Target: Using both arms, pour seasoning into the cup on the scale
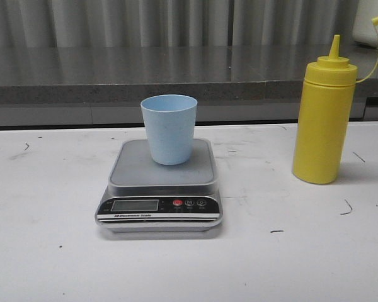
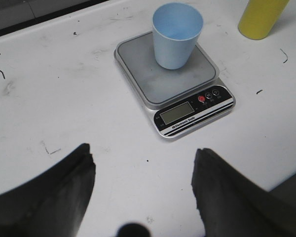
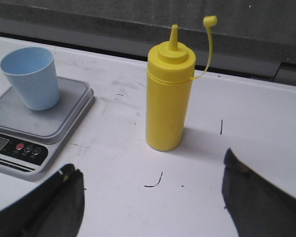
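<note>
Lab bench – scuffed white table (image 1: 50, 251), grey ledge (image 1: 113, 69).

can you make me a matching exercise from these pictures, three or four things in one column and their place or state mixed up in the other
Things:
1. cup
2. seasoning bottle
3. scale
4. left gripper

Places or states:
A. upright on the white table, cap off and dangling on its tether
B. open, holding nothing
C. standing on the grey platform
D. flat on the table, display facing the robot

Pairs: 1-C, 2-A, 3-D, 4-B
</note>
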Tool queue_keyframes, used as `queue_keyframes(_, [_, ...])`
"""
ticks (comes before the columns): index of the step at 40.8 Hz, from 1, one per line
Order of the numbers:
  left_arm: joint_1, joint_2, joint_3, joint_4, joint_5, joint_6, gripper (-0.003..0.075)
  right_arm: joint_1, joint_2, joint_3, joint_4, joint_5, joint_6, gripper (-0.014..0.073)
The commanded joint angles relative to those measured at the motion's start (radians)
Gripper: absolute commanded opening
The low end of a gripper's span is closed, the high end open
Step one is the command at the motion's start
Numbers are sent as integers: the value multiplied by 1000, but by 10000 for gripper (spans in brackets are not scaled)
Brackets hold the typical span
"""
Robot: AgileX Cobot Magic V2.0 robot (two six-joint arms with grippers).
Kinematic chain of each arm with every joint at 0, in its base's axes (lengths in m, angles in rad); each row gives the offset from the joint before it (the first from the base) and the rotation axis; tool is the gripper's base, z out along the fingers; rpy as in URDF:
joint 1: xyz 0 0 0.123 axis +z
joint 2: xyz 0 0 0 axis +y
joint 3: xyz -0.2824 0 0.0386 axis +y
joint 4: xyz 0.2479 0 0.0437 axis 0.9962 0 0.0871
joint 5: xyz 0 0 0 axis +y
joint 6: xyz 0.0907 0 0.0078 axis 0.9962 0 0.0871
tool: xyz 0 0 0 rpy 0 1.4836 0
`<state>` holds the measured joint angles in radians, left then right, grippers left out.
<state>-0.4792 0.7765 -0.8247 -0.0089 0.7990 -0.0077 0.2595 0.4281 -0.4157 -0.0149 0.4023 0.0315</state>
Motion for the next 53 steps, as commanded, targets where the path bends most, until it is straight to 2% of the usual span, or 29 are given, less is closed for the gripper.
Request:
queue_keyframes(1, [-7, -3, -25, -2, -65, -4, 418, -2, -67, -39, -16, 14, -8, 592])
queue_keyframes(8, [-7, -3, -25, -2, -65, -4, 418, 1, -154, -39, -41, 129, -10, 592])
queue_keyframes(46, [-7, -3, -25, -2, -72, -4, 418, 1, -177, -39, -48, 89, -10, 591])
queue_keyframes(50, [-7, -3, -25, -2, -72, -4, 418, 1, -177, -39, -48, 84, -10, 547])
queue_keyframes(53, [-7, -3, -25, -2, -72, -4, 417, 1, -177, -39, -48, 84, -10, 449])
